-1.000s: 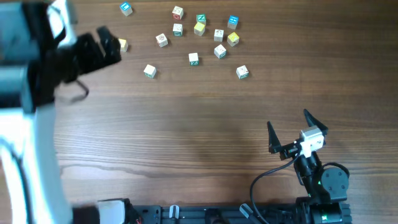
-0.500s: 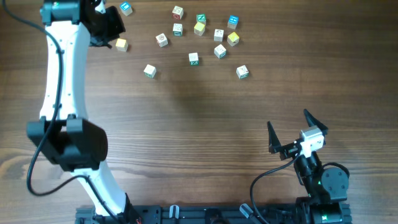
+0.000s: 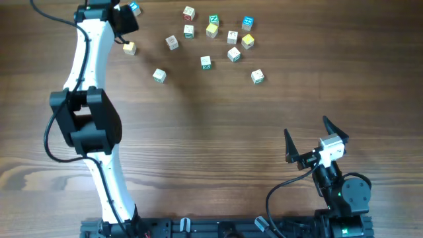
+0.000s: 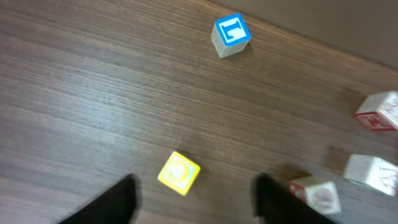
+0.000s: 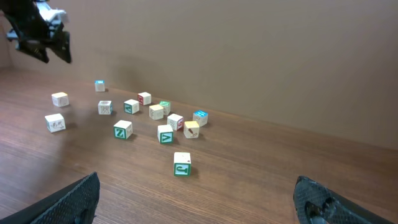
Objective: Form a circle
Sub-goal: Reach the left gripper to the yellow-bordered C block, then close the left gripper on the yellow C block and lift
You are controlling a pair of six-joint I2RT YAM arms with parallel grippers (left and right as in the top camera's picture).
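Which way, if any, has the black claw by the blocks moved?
Yes. From overhead, the left gripper has shifted right and toward the far edge: from beside the pale yellow cube to just beyond it.

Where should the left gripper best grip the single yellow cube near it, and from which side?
Come straight down from above and close the left gripper on two opposite side faces of the yellow cube. It lies flat with bare wood all around, slightly turned, so probably rotate the wrist to match.

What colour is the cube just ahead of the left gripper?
The cube is yellow; the left wrist view shows it best.
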